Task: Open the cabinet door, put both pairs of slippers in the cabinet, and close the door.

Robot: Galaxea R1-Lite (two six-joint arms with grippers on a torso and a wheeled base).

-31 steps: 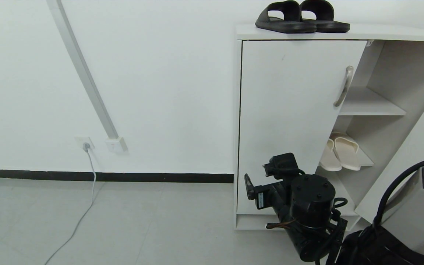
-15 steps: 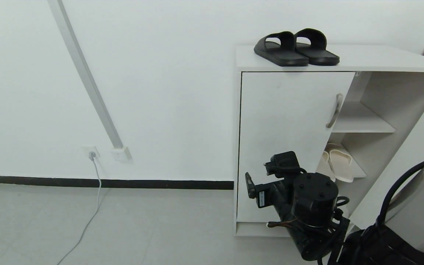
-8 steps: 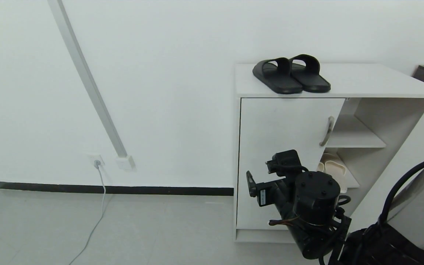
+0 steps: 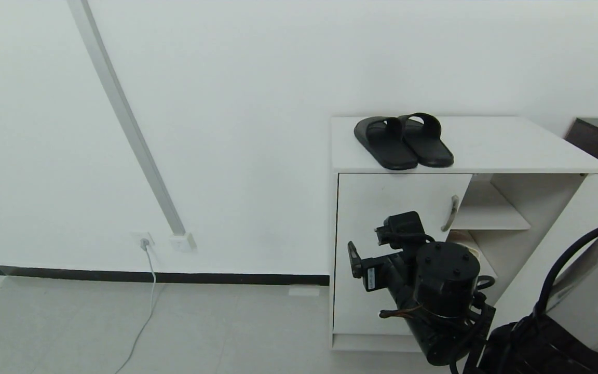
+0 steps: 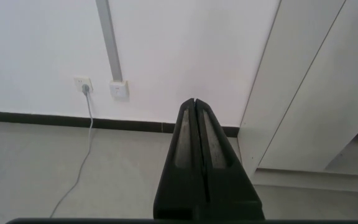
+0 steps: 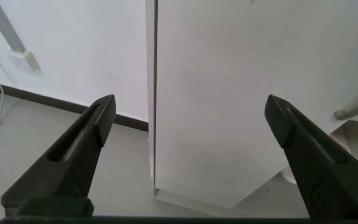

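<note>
Hovering spread wide before closed white door panel [image 6: 229, 93]: right gripper [image 6: 190, 102]. Left gripper [image 5: 194, 102] clenched, empty. Black rubber slippers [image 4: 403, 141] side by side atop white wooden cabinet [image 4: 512, 148]; other door [image 4: 553, 244] swung open. Likely step: fetching black pair. Next: reach up, grasp, shelve inside.

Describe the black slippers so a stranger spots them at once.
Start at the white cabinet by the wall. On its top, toward the left end, sit the black slippers, side by side. They alone are dark against the white top.
</note>
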